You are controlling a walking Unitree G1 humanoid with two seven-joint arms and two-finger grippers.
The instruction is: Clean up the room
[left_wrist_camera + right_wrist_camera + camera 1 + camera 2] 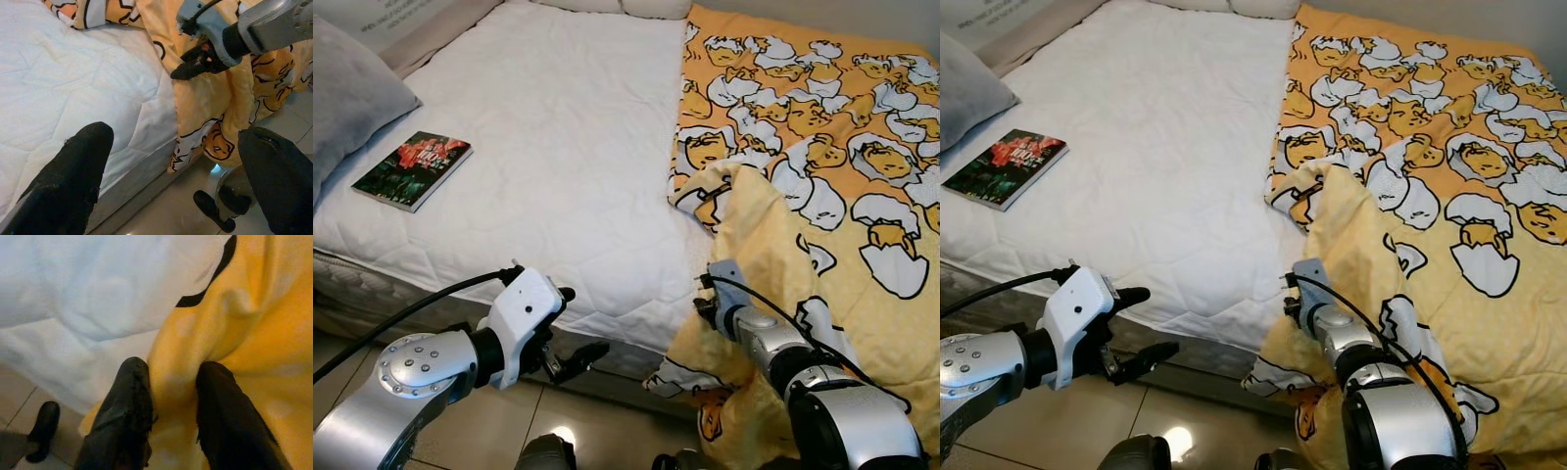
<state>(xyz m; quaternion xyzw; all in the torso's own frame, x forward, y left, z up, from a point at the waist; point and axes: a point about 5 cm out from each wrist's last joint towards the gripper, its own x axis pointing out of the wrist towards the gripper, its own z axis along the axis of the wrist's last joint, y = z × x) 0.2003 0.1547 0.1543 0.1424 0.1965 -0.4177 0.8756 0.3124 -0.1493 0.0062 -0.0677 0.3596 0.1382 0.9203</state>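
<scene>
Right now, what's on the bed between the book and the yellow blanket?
Nothing but bare white mattress. In the left eye view the book lies near the bed's left edge, the blanket covers the right side, and the quilted stretch between them holds no other thing.

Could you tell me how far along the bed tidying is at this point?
Little looks done: the yellow blanket covers one side of the mattress, its corner bunched over the edge. In hand: the right tool pinches a fold of it; the left tool hovers open. Left: spreading it, and the book.
</scene>
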